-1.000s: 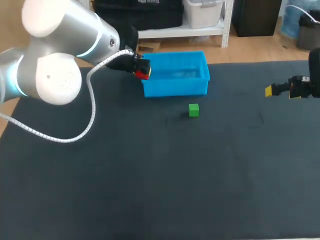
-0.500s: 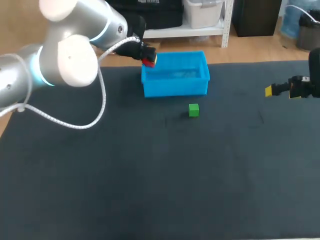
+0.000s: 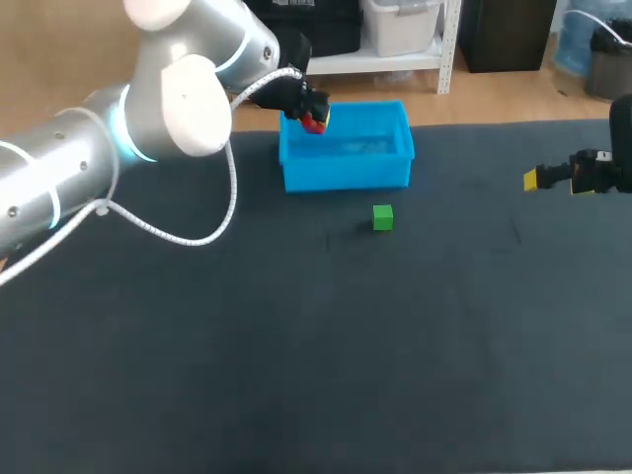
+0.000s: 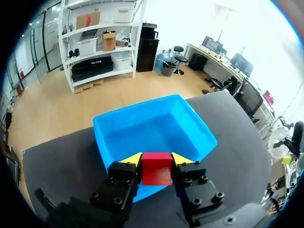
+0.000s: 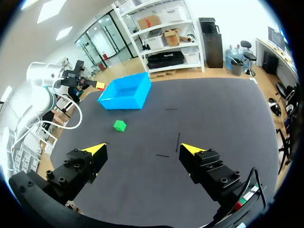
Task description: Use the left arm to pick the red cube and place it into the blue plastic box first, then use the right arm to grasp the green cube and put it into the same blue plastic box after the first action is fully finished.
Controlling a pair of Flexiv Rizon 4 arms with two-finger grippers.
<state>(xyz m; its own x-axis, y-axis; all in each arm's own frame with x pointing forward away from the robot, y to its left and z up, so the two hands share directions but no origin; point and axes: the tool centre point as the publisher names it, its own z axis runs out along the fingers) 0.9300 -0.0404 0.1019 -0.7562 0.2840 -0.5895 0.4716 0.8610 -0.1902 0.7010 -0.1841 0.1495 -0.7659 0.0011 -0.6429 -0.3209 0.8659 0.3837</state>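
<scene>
1. Red cube (image 4: 156,170) is grasped between the left gripper's (image 4: 156,159) yellow fingers, above the near rim of the blue plastic box (image 4: 142,124) just ahead.
2. Green cube (image 5: 119,125) lies on the bench (image 5: 190,128), well ahead of the right gripper (image 5: 142,150), which is released with its fingers wide apart.

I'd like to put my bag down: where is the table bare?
The half of the table on the robot's side of the green cube is bare, as is the stretch between that cube and the right pincer. It is crowded at the blue plastic box, where the left pincer holds the red cube.
</scene>
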